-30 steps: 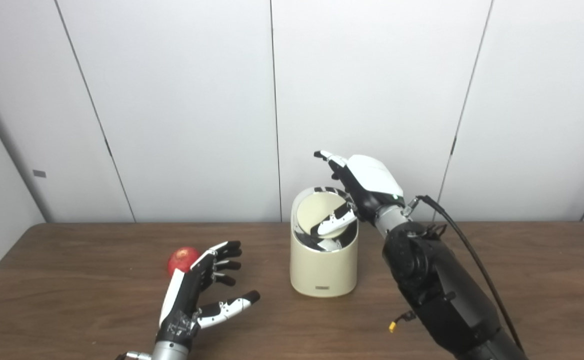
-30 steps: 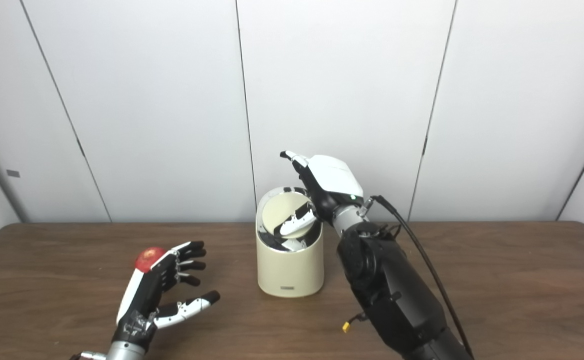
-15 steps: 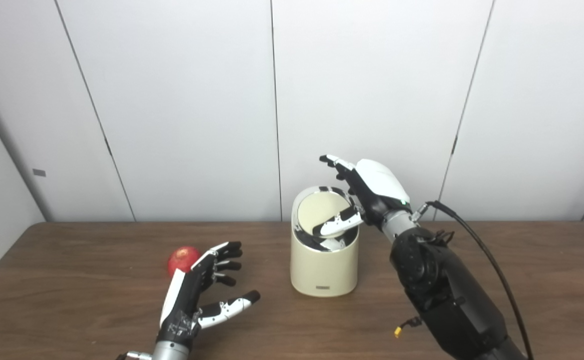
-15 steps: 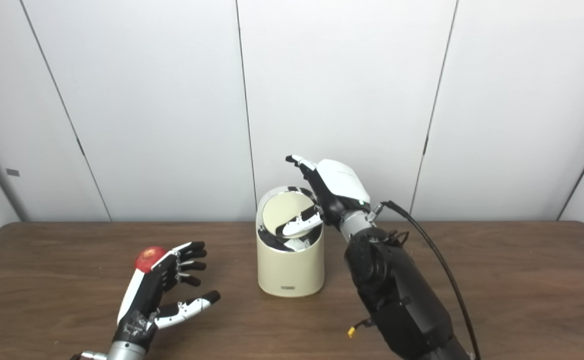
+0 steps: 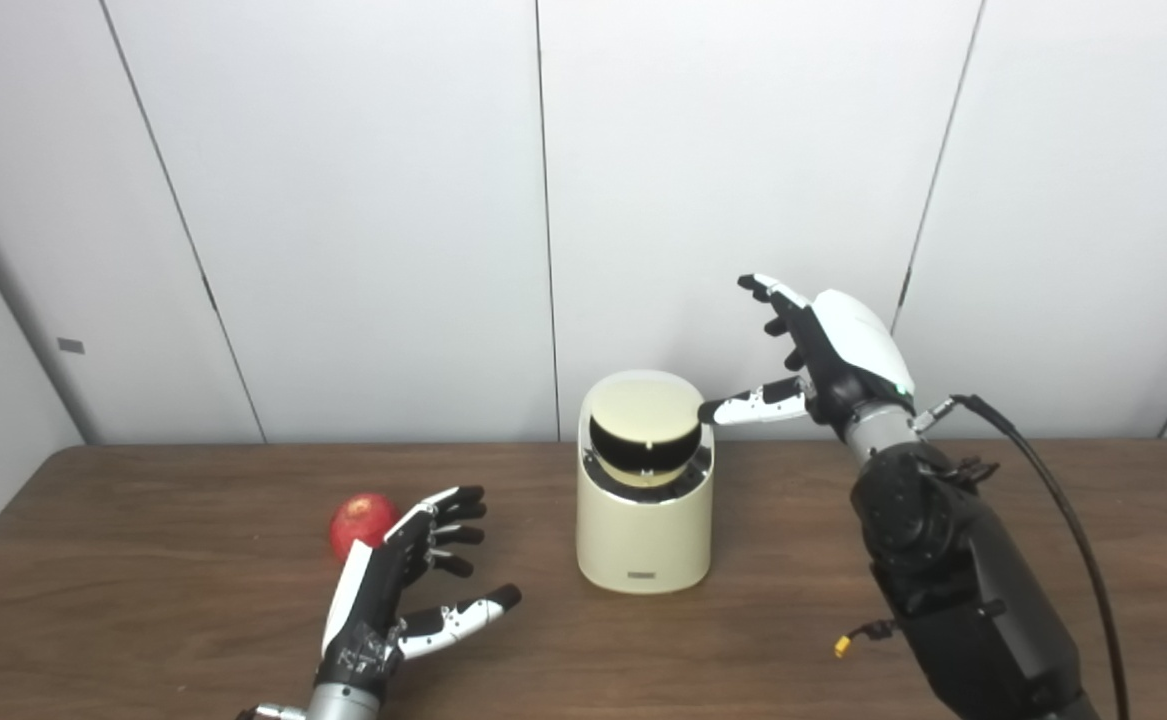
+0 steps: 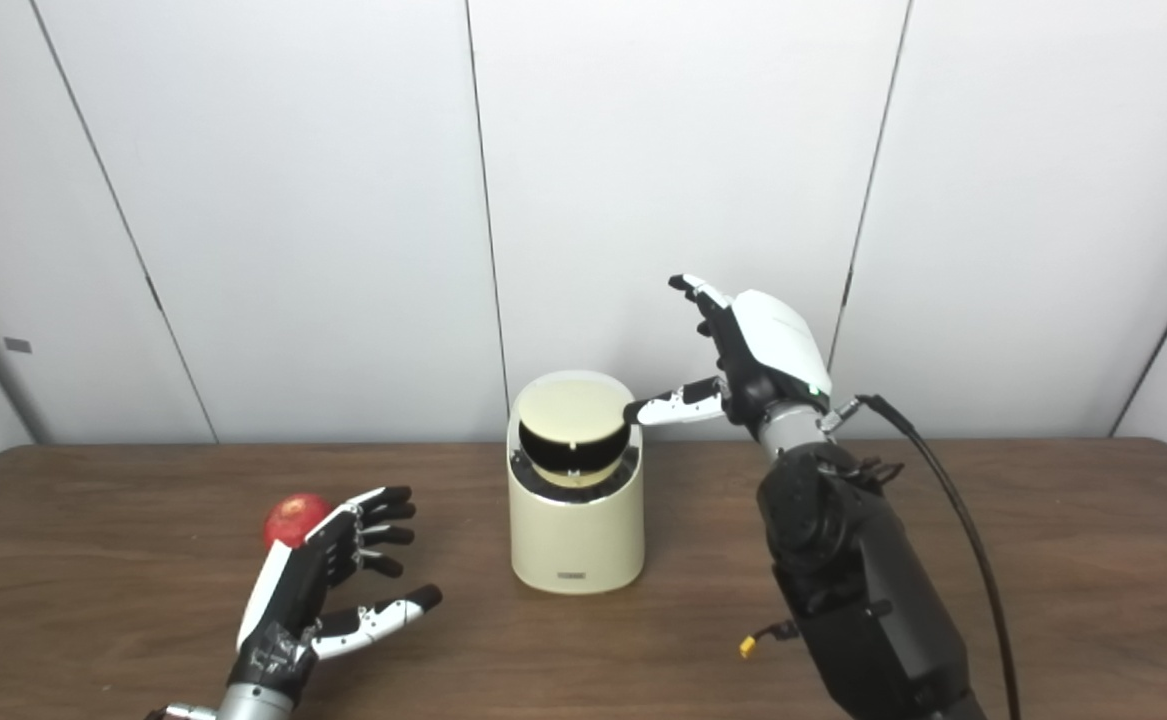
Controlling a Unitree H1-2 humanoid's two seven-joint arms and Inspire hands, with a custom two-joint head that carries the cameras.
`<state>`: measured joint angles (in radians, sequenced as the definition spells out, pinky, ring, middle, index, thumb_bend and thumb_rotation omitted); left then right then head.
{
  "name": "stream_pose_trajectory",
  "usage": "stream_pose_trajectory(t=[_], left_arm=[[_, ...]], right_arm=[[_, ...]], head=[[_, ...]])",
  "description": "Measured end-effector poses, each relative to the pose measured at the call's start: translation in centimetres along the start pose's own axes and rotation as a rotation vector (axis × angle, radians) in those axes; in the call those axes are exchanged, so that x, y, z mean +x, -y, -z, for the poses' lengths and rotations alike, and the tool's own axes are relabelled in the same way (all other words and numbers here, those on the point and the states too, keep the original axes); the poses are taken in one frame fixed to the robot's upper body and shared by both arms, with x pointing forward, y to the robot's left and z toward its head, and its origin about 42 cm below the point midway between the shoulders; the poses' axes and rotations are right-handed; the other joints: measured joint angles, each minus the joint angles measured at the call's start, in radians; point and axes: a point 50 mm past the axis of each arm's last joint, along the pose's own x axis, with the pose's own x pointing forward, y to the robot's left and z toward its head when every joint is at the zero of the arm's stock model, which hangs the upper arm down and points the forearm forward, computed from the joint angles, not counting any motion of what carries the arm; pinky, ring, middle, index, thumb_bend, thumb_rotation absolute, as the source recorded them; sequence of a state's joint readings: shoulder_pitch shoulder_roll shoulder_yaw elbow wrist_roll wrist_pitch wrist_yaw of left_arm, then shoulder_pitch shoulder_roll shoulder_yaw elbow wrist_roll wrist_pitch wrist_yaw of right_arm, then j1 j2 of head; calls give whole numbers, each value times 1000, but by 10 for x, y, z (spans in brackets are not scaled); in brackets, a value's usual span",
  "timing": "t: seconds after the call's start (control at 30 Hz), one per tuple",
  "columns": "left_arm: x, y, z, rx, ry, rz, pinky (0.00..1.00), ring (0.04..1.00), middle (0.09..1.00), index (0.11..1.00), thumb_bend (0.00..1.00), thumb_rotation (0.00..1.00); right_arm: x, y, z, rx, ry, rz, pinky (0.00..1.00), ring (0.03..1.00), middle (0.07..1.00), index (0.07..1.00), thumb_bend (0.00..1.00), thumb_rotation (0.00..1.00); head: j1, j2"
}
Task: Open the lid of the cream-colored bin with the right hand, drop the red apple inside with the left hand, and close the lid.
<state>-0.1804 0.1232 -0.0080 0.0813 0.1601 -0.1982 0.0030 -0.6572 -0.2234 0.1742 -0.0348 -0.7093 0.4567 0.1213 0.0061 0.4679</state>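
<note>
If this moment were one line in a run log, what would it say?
lid: raised | bin: open | right hand: open, beside bin | left hand: open, near apple | apple: on table

Two head cameras, side by side, looking down and forward across the table (image 5: pixel 843 480).

Both face the white wall panels (image 6: pixel 643 150) beyond the far edge, at mid range; both show the bin (image 5: pixel 644 535) near the middle, slightly offset sideways.

- Left hand (image 5: pixel 383 590): low, palm facing inward, fingers spread, holding nothing.
- Right hand (image 5: pixel 823 360): raised, fingers apart, thumb extended sideways, empty.
</note>
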Motion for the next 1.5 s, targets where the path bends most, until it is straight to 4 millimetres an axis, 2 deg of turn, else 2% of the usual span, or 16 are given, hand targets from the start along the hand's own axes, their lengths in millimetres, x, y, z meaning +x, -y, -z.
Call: stream_pose_trajectory(t=[0.17,0.27,0.4,0.53,0.7,0.83,0.97,1.23,1.43,1.5], left_arm=[[0,0,0,0,0,0,585,718,782,809,682,56],[0,0,0,1,-1,1,591,719,780,810,679,51],[0,-2,0,6,2,5,577,714,781,810,676,48],[0,-3,1,10,4,9,575,714,781,805,672,36],[-1,-2,2,11,1,11,570,707,776,800,670,25],[-1,-2,2,9,1,10,577,706,771,800,674,21],[-1,-2,2,9,3,9,575,707,771,800,668,18],[0,-2,-1,7,12,4,569,699,761,796,658,0],[0,-1,-6,5,29,-7,566,684,741,789,667,18],[0,3,-7,2,29,-8,559,678,739,789,676,30]], right_arm=[[-22,-6,25,142,-44,30,565,769,860,848,674,142],[-39,-13,37,199,-31,44,595,776,869,855,648,193],[-58,-22,51,222,-40,45,560,730,838,852,666,272],[-71,-31,56,288,-25,56,624,793,881,859,693,272],[-92,-49,64,345,-28,67,632,774,852,858,708,273],[-104,-66,85,364,-35,62,644,785,863,865,728,266],[-118,-79,105,387,-77,50,650,774,867,875,791,312],[-123,-84,106,392,-39,57,648,765,859,876,792,234],[-123,-80,109,398,-13,67,653,779,872,878,771,171],[-123,-78,112,398,-12,72,658,780,877,881,763,141]], head=[[2,3],[-5,3],[-6,3],[-5,2],[0,0],[0,0],[2,2],[20,-5],[146,-23],[164,-25]])
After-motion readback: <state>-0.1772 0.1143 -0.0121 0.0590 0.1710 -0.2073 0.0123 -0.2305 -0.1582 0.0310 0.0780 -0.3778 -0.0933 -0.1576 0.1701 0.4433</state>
